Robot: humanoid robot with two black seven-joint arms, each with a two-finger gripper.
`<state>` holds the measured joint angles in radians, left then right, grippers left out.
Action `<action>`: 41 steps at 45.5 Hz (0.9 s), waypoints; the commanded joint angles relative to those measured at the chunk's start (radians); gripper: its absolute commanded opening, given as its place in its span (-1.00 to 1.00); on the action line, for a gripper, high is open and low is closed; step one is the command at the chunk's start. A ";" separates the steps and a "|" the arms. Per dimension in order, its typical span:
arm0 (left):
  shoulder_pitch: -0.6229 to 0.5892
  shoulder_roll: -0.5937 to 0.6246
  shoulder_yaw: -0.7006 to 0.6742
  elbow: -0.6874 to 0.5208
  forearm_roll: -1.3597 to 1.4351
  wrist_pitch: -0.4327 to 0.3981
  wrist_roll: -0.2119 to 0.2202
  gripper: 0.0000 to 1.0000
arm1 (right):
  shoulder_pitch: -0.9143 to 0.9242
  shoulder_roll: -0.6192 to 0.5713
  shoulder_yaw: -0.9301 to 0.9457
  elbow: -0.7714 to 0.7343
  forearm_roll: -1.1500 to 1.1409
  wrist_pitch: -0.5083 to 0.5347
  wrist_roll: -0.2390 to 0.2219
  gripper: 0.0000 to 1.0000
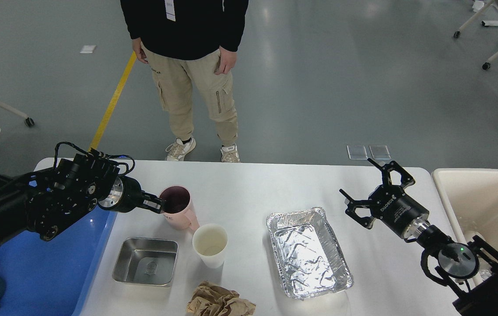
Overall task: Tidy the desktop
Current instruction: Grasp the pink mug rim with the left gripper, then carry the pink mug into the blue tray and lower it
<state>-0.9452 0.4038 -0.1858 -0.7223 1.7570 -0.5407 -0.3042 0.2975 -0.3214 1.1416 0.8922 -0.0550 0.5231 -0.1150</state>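
Observation:
The white desktop (249, 184) holds a pink mug (179, 211), a white paper cup (210, 245), a square steel dish (145, 262), a foil tray (308, 252) and crumpled brown paper (220, 300). My left gripper (160, 205) comes in from the left and is shut on the left rim of the pink mug, which leans slightly to the left. My right gripper (360, 179) is open and empty, hovering over the right part of the desktop, right of the foil tray.
A blue plastic tray (42, 272) lies at the desktop's left end under my left arm. A beige bin (485, 202) stands at the right end. A person (187, 66) stands just beyond the far edge.

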 commanded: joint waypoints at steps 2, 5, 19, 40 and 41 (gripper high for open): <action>-0.001 0.000 0.002 0.007 0.002 0.001 -0.019 -0.83 | 0.000 0.001 0.000 0.001 0.000 0.000 0.000 1.00; -0.001 0.000 0.011 0.012 0.010 0.002 -0.045 -0.89 | 0.000 0.001 0.000 0.001 0.000 0.000 0.000 1.00; -0.009 0.001 0.022 0.046 0.015 0.005 -0.093 -0.99 | 0.000 0.005 0.000 0.001 -0.019 -0.002 0.002 1.00; -0.116 0.032 0.020 0.049 -0.054 -0.030 -0.138 -0.99 | 0.003 0.018 -0.003 -0.006 -0.042 -0.005 0.003 1.00; -0.124 0.044 0.019 0.041 -0.054 -0.042 -0.145 -0.98 | 0.003 0.018 -0.005 -0.006 -0.042 -0.005 0.003 1.00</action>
<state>-1.0344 0.4216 -0.1663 -0.6608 1.7143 -0.5493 -0.4251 0.2991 -0.3077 1.1391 0.8912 -0.0884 0.5199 -0.1120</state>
